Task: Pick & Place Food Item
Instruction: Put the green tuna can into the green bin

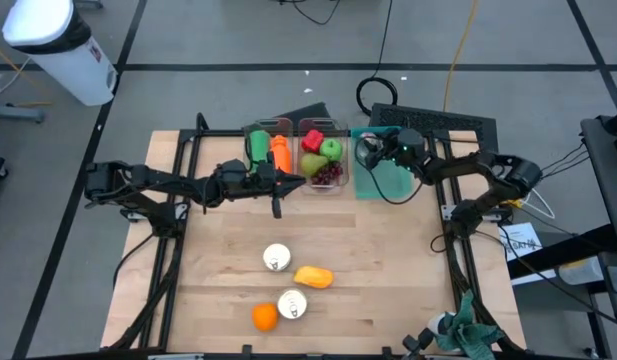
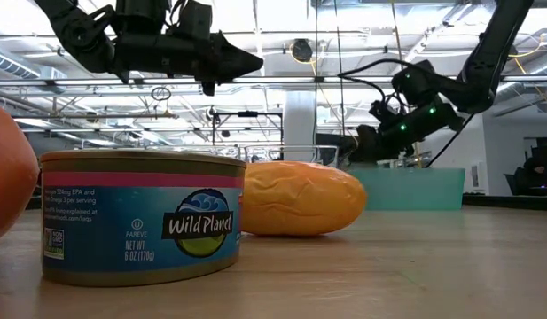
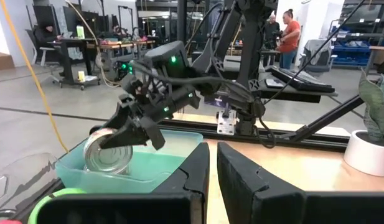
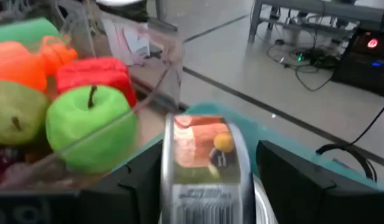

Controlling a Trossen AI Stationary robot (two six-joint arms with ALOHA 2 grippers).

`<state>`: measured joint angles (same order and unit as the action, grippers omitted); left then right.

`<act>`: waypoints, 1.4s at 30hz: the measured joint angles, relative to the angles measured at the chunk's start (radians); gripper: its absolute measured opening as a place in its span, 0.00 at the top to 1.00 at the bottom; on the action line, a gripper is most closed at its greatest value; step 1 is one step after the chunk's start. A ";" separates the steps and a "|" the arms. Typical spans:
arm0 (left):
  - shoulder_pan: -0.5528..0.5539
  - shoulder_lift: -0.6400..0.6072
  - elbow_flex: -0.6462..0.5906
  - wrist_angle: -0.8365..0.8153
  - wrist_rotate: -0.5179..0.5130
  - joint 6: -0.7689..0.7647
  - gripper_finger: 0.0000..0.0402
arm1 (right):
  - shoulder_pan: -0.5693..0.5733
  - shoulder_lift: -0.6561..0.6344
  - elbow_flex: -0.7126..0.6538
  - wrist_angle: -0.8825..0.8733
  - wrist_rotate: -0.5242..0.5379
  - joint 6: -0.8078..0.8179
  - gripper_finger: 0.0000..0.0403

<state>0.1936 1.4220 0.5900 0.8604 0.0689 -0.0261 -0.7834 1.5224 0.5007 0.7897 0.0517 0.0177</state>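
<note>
Right gripper [image 4: 207, 180] with a food can in the teal bin

The silver-rimmed can [image 4: 204, 165], label orange and green, stands on edge between the parted fingers inside the teal bin [image 1: 393, 180]; left gripper [image 1: 278, 195] hovers shut by the clear produce bins [image 1: 293, 128].

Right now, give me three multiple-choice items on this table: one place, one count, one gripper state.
1. Where is the tin can at the right gripper?
A. over the teal plastic bin
B. in the clear fruit container
C. beside the orange

2. How many cans stand on the wooden table?
A. none
B. two
C. four

3. The left gripper is:
A. wide open
B. holding the apple
C. shut, empty

Answers: 1 A, the left wrist view shows the can in the bin. 2 B, two round tops in the high view. 3 C, fingers nearly together, nothing between them.
</note>
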 joint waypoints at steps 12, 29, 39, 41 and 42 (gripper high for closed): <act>0.000 0.000 0.000 -0.005 0.000 0.002 0.90 | -0.002 -0.075 0.000 -0.153 -0.035 -0.001 0.59; 0.000 0.000 0.000 -0.008 0.000 0.004 0.90 | -0.001 -0.074 -0.001 -0.132 -0.107 0.365 0.64; 0.000 0.000 0.000 -0.022 0.000 0.003 0.90 | 0.000 -0.075 -0.001 -0.215 -0.108 0.260 0.50; 0.000 0.000 0.000 -0.022 0.000 0.002 0.90 | 0.000 -0.074 -0.002 -0.226 -0.107 0.243 0.41; 0.000 0.000 0.000 -0.022 0.000 0.002 0.90 | 0.000 -0.076 -0.001 -0.225 -0.105 0.230 0.38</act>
<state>0.1936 1.4220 0.5903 0.8379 0.0690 -0.0238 -0.7837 1.4468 0.4993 0.5648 -0.0533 0.2481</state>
